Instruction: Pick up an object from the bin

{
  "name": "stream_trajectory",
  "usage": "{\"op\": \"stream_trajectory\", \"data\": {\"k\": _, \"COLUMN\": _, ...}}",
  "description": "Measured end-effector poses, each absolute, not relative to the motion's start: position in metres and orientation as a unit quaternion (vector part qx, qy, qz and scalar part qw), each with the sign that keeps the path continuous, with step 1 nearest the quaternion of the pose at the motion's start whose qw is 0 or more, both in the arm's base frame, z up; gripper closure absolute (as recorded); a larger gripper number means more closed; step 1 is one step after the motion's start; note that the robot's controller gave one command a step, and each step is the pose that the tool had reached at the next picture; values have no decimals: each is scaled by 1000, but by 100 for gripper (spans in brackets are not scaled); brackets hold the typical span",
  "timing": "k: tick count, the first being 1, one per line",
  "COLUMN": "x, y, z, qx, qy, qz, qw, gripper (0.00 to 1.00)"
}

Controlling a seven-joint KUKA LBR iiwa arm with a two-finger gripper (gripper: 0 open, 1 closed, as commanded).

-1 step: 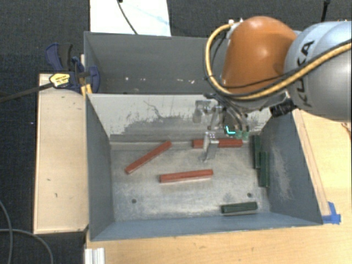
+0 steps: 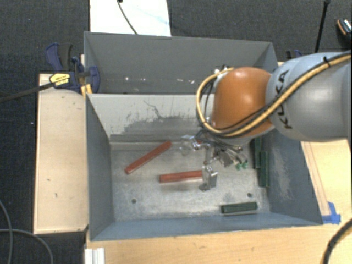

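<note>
Gripper (image 2: 208, 179): I see it at the right end of the red bar (image 2: 180, 176) (mid-bin floor).
Grip state: I cannot tell.
Others: tilted red bar (image 2: 147, 157) far left; green bar (image 2: 239, 207) near right.

Silver-grey arm (image 2: 316, 109) with an orange cover (image 2: 242, 100) at its wrist
The arm's last link is a thick, smooth, rounded tube of pale silver-grey metal, with dark lettering (image 2: 280, 100) on it, of which KUKA reads sideways near the wrist. The orange cover is a glossy, egg-shaped dome with a soft highlight on top. A cable (image 2: 200, 104), black beside yellowish, runs along the link and loops round the dome's edge. Below the dome sits the gripper (image 2: 207, 181), a small cluster of bare grey metal parts and brackets, with what look like tiny green connectors on its side
</note>
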State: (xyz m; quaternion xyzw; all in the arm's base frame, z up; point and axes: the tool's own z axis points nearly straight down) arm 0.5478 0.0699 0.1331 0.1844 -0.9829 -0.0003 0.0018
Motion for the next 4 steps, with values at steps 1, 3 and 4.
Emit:
{"op": "stream_trajectory", "data": {"k": 1, "x": 580, "y": 91, "z": 68, "qx": 223, "qy": -975, "qz": -1, "qw": -1, "gripper": 0}}
{"op": "stream_trajectory", "data": {"k": 3, "x": 554, "y": 106, "z": 216, "qx": 209, "qy": -978, "qz": 0, "qw": -5, "gripper": 100}}
{"op": "stream_trajectory", "data": {"k": 4, "x": 552, "y": 121, "z": 204, "qx": 383, "qy": -924, "qz": 0, "qw": -2, "gripper": 100}}
